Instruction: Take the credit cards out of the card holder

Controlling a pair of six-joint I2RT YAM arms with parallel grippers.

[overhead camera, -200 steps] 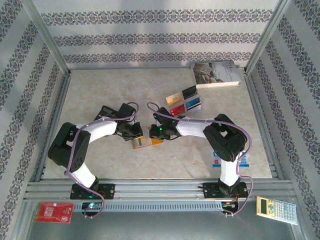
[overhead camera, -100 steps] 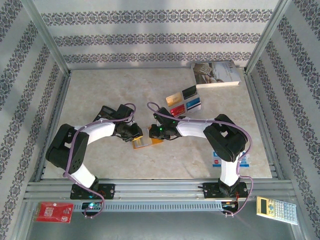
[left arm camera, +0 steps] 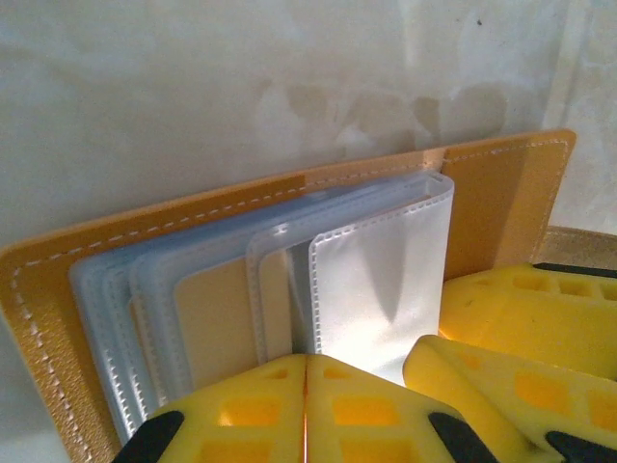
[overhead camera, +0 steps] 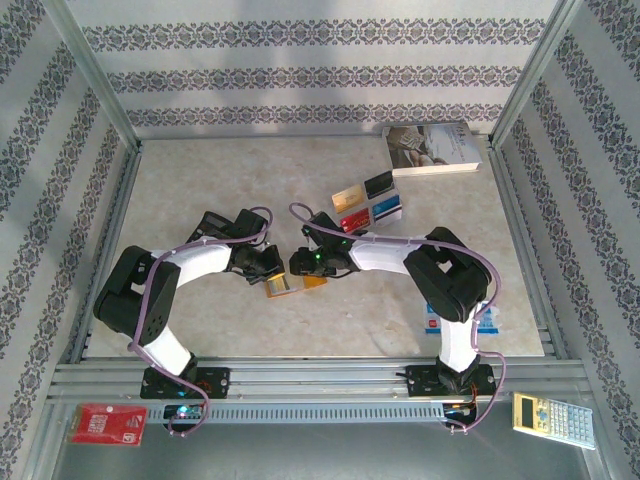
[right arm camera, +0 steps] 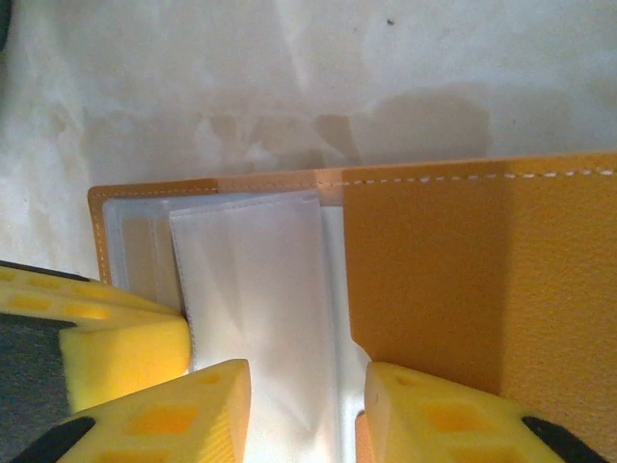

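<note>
- Lying open, the card holder [left arm camera: 492, 203] is seen.
- Left gripper [left arm camera: 306, 371] is shut at its sleeves [left arm camera: 376, 289].
- Right gripper [right arm camera: 304, 381] is parted narrowly astride one of them.

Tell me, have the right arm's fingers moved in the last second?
Yes, slightly left. Judged against the loose cards lying still behind them, the right fingers now sit farther left over the card holder.
</note>
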